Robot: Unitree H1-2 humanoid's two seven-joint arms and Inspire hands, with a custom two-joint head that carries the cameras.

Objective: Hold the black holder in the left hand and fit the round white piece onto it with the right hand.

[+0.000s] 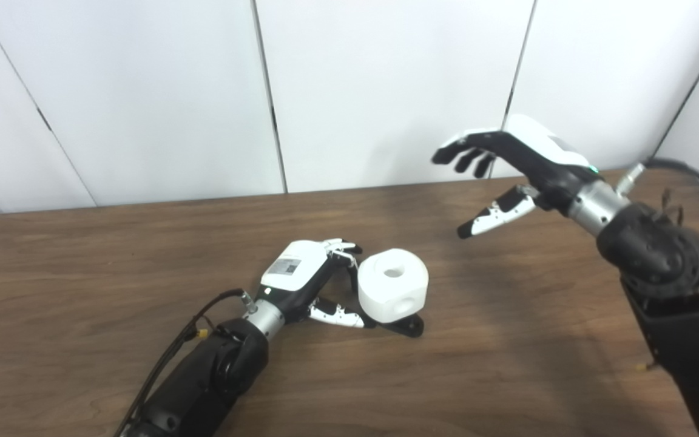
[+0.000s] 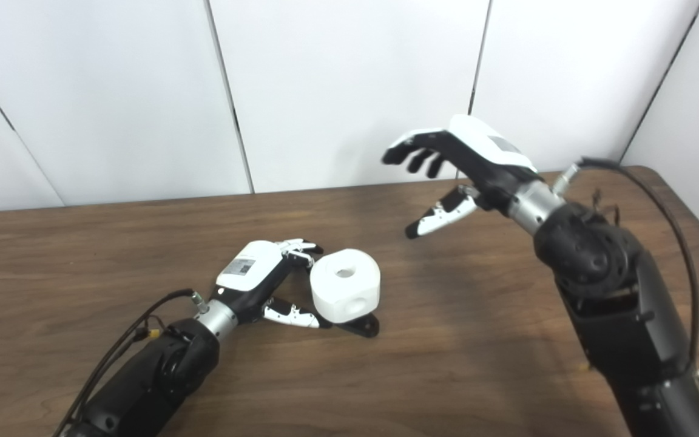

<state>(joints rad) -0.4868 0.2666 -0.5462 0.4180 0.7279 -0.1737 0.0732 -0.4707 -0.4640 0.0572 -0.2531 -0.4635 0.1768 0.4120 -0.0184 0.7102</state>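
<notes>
Left hand curls around the smooth round white piece seated on the black holder; right hand hovers released above the wood-grain table.

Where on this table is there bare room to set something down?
Bare wood shows along the far edge of the table by the wall, and in front between the two arms. It is crowded around the round white piece on the black holder, hemmed by the left hand. The right hand hovers open over the right side.

A dark wooden table stands against white wall panels split by dark seams.
</notes>
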